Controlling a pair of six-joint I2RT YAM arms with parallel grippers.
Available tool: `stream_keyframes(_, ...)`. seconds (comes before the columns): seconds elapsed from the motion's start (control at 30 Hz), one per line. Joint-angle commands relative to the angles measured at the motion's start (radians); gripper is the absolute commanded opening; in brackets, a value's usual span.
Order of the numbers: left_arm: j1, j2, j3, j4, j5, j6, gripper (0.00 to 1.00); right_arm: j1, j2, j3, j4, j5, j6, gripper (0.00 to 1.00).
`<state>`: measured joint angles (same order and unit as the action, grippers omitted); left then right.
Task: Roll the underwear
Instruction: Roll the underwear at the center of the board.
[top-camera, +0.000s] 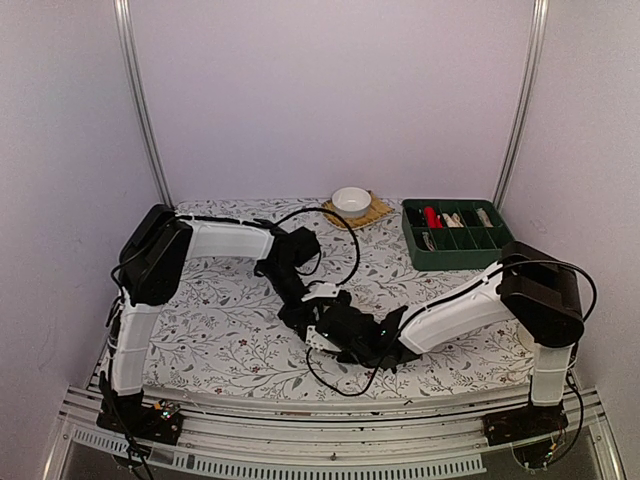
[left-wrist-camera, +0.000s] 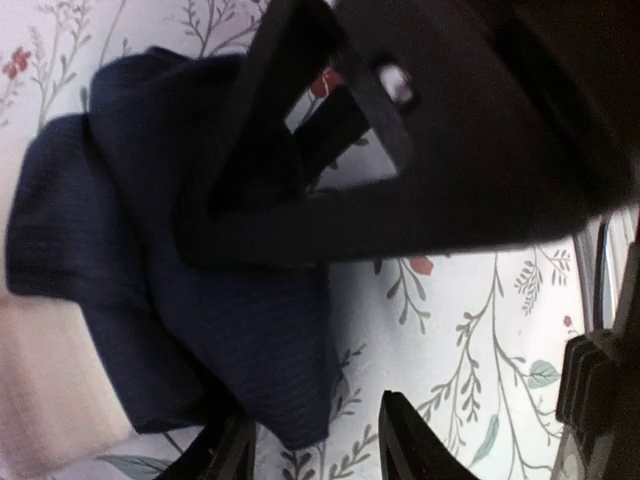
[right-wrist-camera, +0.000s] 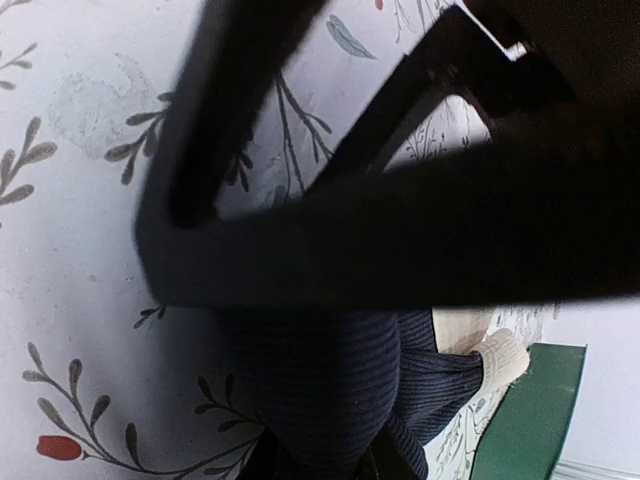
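Underwear (left-wrist-camera: 130, 250): we see it bunched at mid worktop (top-camera: 220, 320).
Left claw (left-wrist-camera: 315, 442): parted over its cloth.
Right claw (right-wrist-camera: 320, 462): pinching its cloth.

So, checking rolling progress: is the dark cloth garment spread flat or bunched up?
Bunched up. The dark cloth garment lies in overlapping folds on the floral tablecloth, not flat; whether it is a tidy roll, cannot tell.

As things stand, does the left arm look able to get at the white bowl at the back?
Probably yes. The left gripper sits mid-table at the underwear, and only bare tablecloth and its own slack cable lie between it and the white bowl. Full reach is unconfirmed.
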<state>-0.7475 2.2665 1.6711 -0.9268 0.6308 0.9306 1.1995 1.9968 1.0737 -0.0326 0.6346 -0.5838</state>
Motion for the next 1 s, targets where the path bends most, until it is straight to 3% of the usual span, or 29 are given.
stream_keyframes(0.0,0.011,-0.066,-0.093,0.000,-0.096,0.006,0.49,-0.044,-0.013,-0.003,-0.135,-0.207,0.066,0.11)
stream_keyframes(0.1,0.021,-0.149,-0.155,0.069,-0.108,0.001,0.55,-0.058,-0.010,0.019,-0.180,-0.270,0.084,0.11)
stream_keyframes(0.17,0.031,-0.228,-0.215,0.136,-0.113,-0.004,0.66,-0.062,-0.006,0.034,-0.204,-0.304,0.094,0.10)
stream_keyframes(0.33,0.059,-0.480,-0.452,0.420,-0.194,-0.003,0.77,-0.089,-0.007,0.103,-0.301,-0.438,0.120,0.11)
stream_keyframes(0.63,0.102,-0.797,-0.893,0.811,-0.170,0.199,0.79,-0.177,0.064,0.341,-0.579,-0.779,0.174,0.11)
stream_keyframes(0.77,0.099,-0.807,-0.960,0.865,-0.140,0.250,0.77,-0.224,0.131,0.489,-0.703,-0.956,0.190,0.11)
stream_keyframes(0.97,0.064,-0.798,-1.013,0.980,-0.156,0.270,0.72,-0.260,0.265,0.668,-0.863,-1.086,0.237,0.11)
